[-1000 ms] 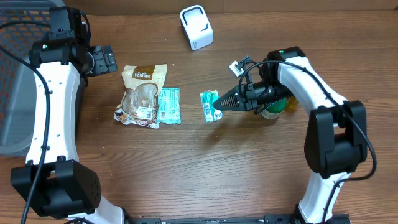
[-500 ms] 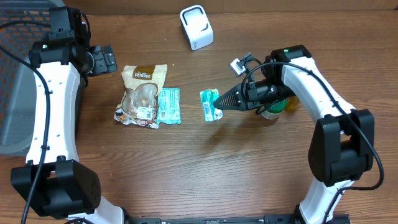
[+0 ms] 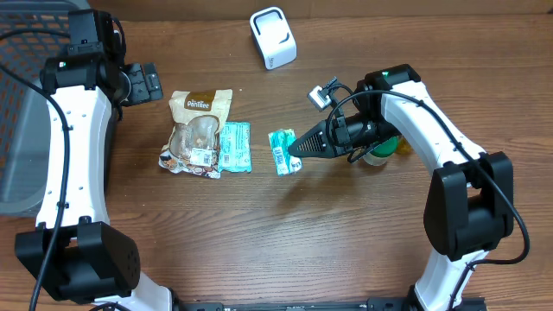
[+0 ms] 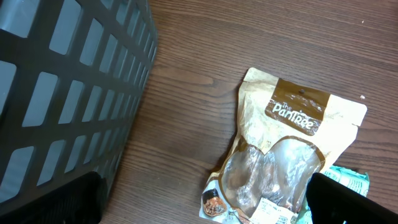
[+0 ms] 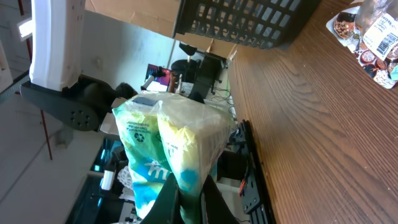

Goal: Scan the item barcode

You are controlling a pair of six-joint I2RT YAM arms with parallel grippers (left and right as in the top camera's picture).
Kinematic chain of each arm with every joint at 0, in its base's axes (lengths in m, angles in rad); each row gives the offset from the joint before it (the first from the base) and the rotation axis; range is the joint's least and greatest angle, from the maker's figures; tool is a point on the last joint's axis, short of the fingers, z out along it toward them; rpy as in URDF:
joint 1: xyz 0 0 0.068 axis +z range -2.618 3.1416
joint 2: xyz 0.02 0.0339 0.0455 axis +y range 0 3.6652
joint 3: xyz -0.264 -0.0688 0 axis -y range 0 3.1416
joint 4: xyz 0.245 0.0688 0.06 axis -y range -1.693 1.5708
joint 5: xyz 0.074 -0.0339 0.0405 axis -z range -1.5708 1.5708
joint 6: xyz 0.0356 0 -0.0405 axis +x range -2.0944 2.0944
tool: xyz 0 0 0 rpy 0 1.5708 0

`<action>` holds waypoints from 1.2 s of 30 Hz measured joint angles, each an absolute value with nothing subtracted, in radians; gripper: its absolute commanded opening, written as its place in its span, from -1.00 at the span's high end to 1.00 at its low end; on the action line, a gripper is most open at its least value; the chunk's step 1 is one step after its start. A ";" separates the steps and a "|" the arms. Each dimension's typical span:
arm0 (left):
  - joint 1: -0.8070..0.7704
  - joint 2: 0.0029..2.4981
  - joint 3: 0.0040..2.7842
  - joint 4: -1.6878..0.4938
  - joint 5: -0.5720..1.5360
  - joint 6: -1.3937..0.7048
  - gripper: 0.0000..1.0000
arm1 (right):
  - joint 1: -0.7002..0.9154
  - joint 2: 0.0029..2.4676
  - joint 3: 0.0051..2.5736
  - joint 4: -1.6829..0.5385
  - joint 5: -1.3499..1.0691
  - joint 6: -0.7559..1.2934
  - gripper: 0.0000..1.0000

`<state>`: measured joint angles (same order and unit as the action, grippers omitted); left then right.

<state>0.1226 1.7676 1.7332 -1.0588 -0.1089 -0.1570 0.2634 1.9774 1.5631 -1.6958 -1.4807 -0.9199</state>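
Right claw [image 3: 300,146]: closed on the green packet [image 3: 282,150], gripping it by one edge. In the wrist view the fingers [image 5: 214,202] pinch the seam and the rest of the packet stands out past the tips. The claw points across the surface [image 3: 259,242] toward the left arm's side. The packet's long axis lies crosswise to it, running from the near edge toward the far edge.

Key relation: the white scanner [image 3: 273,37] sits almost straight beyond the packet, toward the far edge, well apart from it. Judgement: the next move is a carry outward along the packet's own long axis, plus a turn to face the code to the scanner (a pale strip on the packet may be the barcode; too small to confirm).

The right arm has the item and is the nearer arm to the scanner.

Left claw [image 3: 145,82]: jaws spread wide, holding nothing, parked beside the dark basket [image 3: 17,104].

Between the arms, a brown pouch [image 3: 200,121] and a teal wrapper [image 3: 234,145] lie flat, touching each other, and out of the carry path.
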 measured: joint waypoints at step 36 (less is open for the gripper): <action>0.123 1.768 1.733 -1.059 -0.109 -0.157 -0.99 | 0.263 1.977 1.563 -1.695 -1.470 -0.912 0.93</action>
<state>0.1226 1.7676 1.7332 -1.0588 -0.1089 -0.1570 0.2634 1.9774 1.5631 -1.6951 -1.4696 -0.9119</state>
